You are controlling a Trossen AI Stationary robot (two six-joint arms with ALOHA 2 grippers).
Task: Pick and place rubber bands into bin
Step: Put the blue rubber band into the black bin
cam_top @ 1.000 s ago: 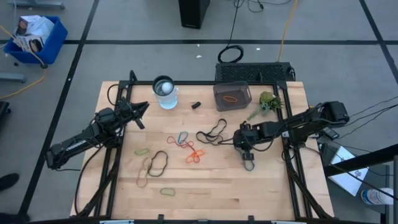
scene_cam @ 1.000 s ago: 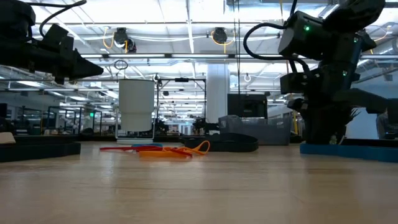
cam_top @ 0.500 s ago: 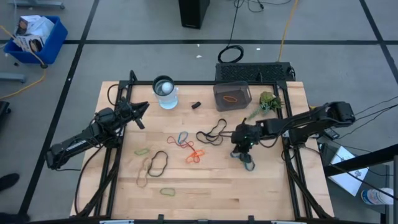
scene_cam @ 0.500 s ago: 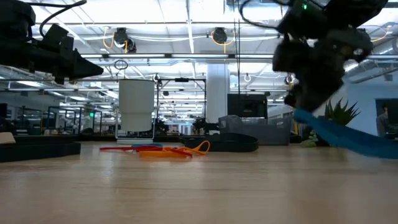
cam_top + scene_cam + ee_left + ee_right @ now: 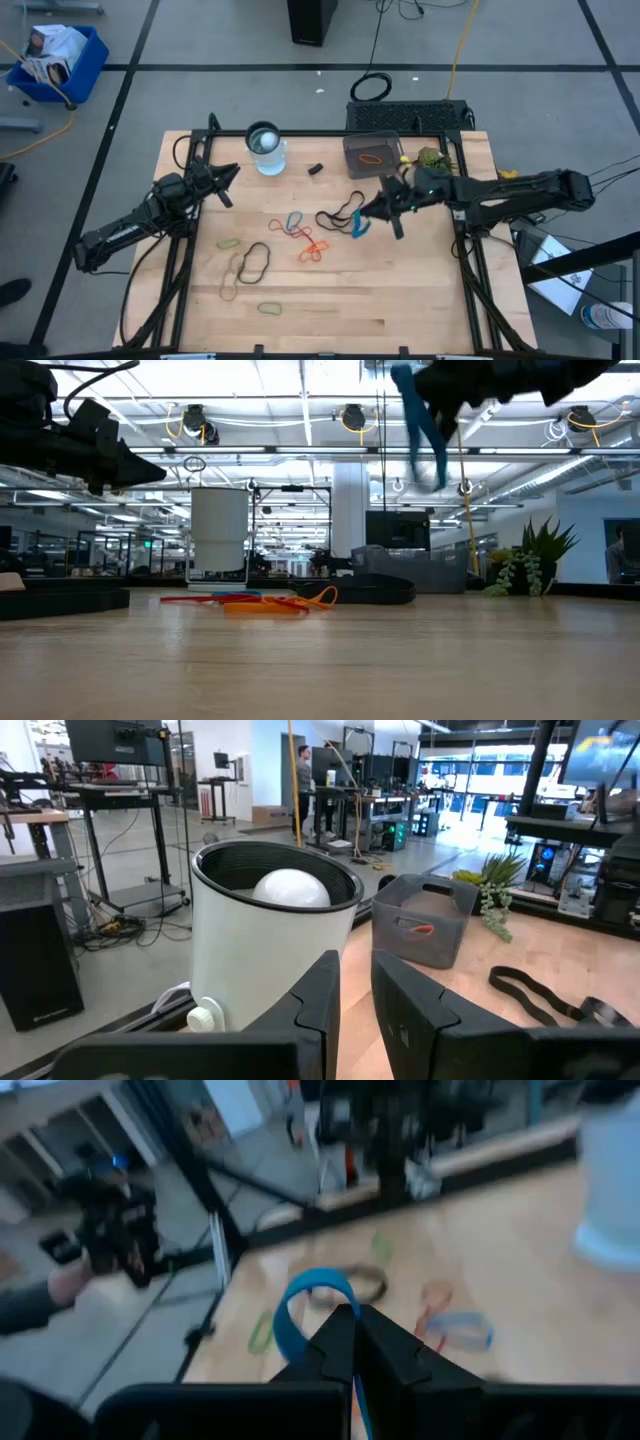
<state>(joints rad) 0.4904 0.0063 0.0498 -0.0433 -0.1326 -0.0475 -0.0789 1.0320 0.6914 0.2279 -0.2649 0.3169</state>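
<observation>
My right gripper (image 5: pixel 366 213) is raised over the middle of the table, shut on a blue rubber band (image 5: pixel 358 228) that dangles under it (image 5: pixel 425 430). More rubber bands lie flat on the wood: a blue and orange cluster (image 5: pixel 294 224), an orange one (image 5: pixel 312 250), black loops (image 5: pixel 252 262) (image 5: pixel 340 212), and green ones (image 5: pixel 228 242). The smoky-grey bin (image 5: pixel 373 155) stands at the far edge with an orange band inside. My left gripper (image 5: pixel 228 175) waits at the far left, its fingers (image 5: pixel 322 990) a narrow gap apart with nothing between them. My right gripper pinches the blue band (image 5: pixel 300 1298) between its two fingertips (image 5: pixel 335 1335). The fingers lie about level and come from the table's right. One part of the loop arches out past the tips. The band hangs slack, lifted clear of the table.
A white round cup (image 5: pixel 265 148) with a white ball inside stands left of the bin, right in front of my left gripper (image 5: pixel 270 940). A small black piece (image 5: pixel 314 168) and a green plant (image 5: pixel 432 162) sit near the bin. The near half of the table holds only a few bands.
My right gripper has risen from the table and swung toward the far edge and the bin. It has tipped from pointing down to about level. The blue band came up with it, from lying on the wood to hanging clear.
</observation>
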